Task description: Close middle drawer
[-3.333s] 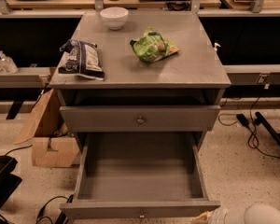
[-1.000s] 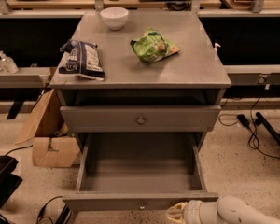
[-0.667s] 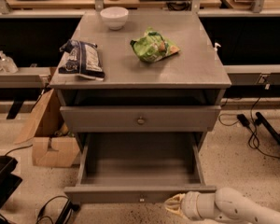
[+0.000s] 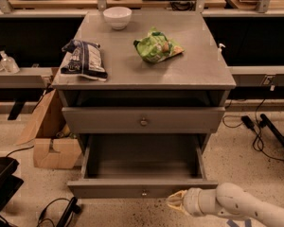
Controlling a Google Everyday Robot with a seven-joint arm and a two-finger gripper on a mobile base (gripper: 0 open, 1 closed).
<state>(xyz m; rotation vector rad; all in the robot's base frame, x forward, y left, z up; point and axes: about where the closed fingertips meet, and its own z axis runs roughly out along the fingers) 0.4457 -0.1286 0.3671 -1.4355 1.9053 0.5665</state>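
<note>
The grey cabinet [image 4: 189, 70] fills the middle of the camera view, its flat top carrying three loose items. Its lowest visible drawer, the middle drawer [image 4: 109, 189], stands pulled well out toward the camera, so the deep plain box is open to view from above and its front panel sits low in the picture. Above it a shut drawer front [image 4: 99, 119] lies flush with the cabinet, and over that is a dark open slot under the top. The white arm [image 4: 241, 205] enters from the lower right corner and lies nearly level, reaching leftward along the floor in front of the open drawer. A cardboard box [image 4: 57, 152] rests on the floor against the cabinet's left side. On the top, a dark snack bag [image 4: 83, 59] lies at the left edge, a green bag [image 4: 157, 46] sits right of centre, and a white bowl [image 4: 117, 17] stands near the back. The gripper [image 4: 174, 202] points left, just below the right part of the drawer's front panel; its fingers [image 4: 176, 200] taper together with no gap showing, holding nothing, and whether they touch the panel cannot be told. A small brass knob [image 4: 144, 192] marks the panel's centre, left of the gripper.
</note>
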